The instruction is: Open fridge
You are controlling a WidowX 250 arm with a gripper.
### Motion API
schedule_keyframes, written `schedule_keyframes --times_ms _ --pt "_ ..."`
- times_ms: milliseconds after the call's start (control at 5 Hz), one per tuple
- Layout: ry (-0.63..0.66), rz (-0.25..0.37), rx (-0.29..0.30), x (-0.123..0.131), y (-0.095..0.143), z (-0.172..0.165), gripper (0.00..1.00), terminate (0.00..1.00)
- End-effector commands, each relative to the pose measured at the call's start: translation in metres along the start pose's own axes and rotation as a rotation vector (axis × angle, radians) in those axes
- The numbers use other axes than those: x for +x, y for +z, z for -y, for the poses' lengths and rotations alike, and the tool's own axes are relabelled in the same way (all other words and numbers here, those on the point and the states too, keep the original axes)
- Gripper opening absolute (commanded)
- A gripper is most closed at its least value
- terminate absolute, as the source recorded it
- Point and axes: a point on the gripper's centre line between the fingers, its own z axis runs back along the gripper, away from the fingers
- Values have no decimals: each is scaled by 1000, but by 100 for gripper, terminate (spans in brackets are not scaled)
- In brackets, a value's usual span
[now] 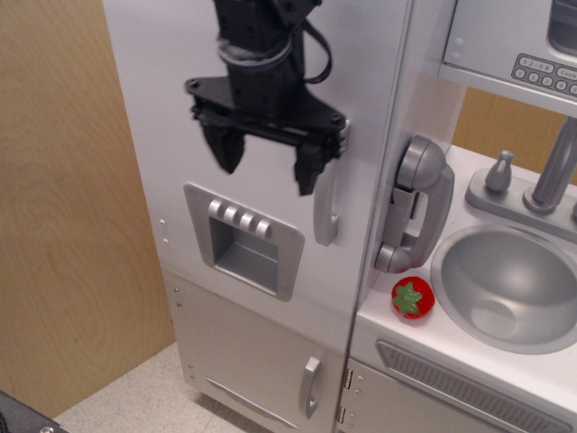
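The tall white fridge (180, 99) fills the middle of the view with its large door shut. Its long silver vertical handle (326, 212) runs down the door's right side, and the grey dispenser panel (243, 239) sits lower left of it. My black gripper (268, 161) hangs in front of the door, open and empty, fingers pointing down. Its right finger (311, 167) overlaps the handle's upper part; whether it touches it I cannot tell. The left finger (224, 146) is above the dispenser.
A smaller door with a short silver handle (310, 386) is below. A grey toy phone (413, 203) hangs right of the fridge. A red strawberry (412, 298) lies on the counter by the grey sink (509, 284). The microwave (518, 41) is upper right. A wood panel (63, 225) stands left.
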Motion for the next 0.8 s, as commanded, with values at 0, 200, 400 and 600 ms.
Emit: schedule_keyframes --times_ms 0,200,400,600 --pt "-27 94 -32 31 -1 22 100 0" --pt "-63 142 -17 32 -6 29 100 0" --pt "-54 170 11 38 -10 28 100 0" --pt "-33 193 24 51 -12 22 100 0"
